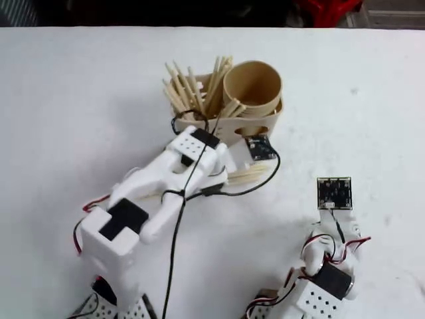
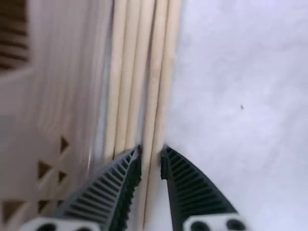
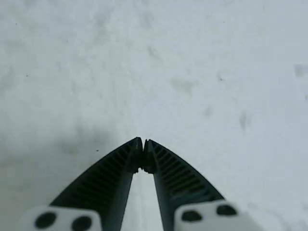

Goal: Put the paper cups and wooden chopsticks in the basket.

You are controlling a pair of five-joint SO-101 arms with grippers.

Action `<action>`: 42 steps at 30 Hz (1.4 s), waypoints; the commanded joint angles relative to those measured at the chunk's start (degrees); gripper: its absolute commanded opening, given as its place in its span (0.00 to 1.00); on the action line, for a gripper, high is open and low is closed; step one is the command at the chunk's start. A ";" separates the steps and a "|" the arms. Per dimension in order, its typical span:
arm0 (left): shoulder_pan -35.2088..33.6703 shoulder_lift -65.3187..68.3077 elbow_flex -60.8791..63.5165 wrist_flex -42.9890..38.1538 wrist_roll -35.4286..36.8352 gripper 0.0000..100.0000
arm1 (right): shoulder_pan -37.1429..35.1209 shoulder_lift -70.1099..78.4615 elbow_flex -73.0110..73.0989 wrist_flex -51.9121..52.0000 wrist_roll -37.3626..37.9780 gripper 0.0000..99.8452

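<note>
Left jaws: narrow; my left gripper [image 2: 151,150] has two sticks of the loose chopsticks [image 2: 144,72] between its tips.
Loose chopsticks: flat on the table [image 1: 80,100], side by side, just beside the basket's front wall.
Basket [image 1: 265,124]: at the far middle of the table, just beyond my left wrist.
Bundled chopsticks [image 1: 189,90]: standing tilted in the basket's left part.
Paper cup [image 1: 252,86]: upright in the basket's right part, mouth up.
Right jaws: closed tip to tip; my right gripper [image 3: 144,144] holds nothing, over bare table well apart from the basket.
</note>
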 commanded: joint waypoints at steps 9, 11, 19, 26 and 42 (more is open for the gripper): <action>3.82 -0.22 0.88 5.19 -2.20 0.09 | -0.22 -0.40 0.26 0.31 -0.18 0.02; 4.53 -0.22 1.14 5.45 -4.04 0.09 | -0.22 -0.40 0.26 0.31 -0.18 0.02; 4.70 -0.40 0.70 6.77 -3.25 0.08 | -0.22 -0.40 0.26 0.31 -0.18 0.02; 4.35 -8.48 3.69 8.70 -3.25 0.06 | -0.22 -0.40 0.26 0.31 -0.18 0.02; 4.35 -11.74 11.78 -7.56 -1.85 0.07 | -0.22 -0.40 0.26 0.31 -0.18 0.02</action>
